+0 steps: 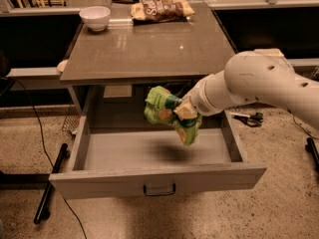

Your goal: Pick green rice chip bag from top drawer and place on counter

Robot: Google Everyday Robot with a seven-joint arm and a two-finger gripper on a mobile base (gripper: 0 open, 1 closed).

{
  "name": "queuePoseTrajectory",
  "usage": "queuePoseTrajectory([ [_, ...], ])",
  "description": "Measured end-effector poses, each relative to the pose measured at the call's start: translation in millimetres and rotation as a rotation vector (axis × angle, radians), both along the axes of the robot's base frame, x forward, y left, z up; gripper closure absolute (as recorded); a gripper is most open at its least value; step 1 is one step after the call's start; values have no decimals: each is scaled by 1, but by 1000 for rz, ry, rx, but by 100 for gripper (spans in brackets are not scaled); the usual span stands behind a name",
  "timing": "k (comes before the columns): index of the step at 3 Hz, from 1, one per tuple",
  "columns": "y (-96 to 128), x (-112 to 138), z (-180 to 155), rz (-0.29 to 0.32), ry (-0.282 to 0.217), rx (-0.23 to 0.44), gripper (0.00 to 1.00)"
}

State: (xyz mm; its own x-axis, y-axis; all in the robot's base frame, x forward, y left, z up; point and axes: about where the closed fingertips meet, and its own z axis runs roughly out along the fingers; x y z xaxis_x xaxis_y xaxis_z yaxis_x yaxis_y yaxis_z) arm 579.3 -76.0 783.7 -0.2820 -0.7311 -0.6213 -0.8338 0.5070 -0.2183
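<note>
Pinching the green rice chip bag (160, 107) mid-body, your gripper (182, 115) hung with the top drawer (155, 177) below it; the bag looked light, soft, crinkly.

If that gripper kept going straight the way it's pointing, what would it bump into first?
Beyond the green rice chip bag it grips, the gripper points left and steeply down above the top drawer, so probably the drawer's bottom; depth is unclear.
</note>
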Motion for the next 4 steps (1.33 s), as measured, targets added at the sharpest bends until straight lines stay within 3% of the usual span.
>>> queuePoseTrajectory([
  [1, -16, 21, 42, -45, -72, 30, 100],
  [2, -24, 51, 96, -74, -177, 65, 100],
  [3, -26, 84, 130, -114, -225, 113, 100],
  [4, -26, 84, 130, -114, -226, 113, 100],
])
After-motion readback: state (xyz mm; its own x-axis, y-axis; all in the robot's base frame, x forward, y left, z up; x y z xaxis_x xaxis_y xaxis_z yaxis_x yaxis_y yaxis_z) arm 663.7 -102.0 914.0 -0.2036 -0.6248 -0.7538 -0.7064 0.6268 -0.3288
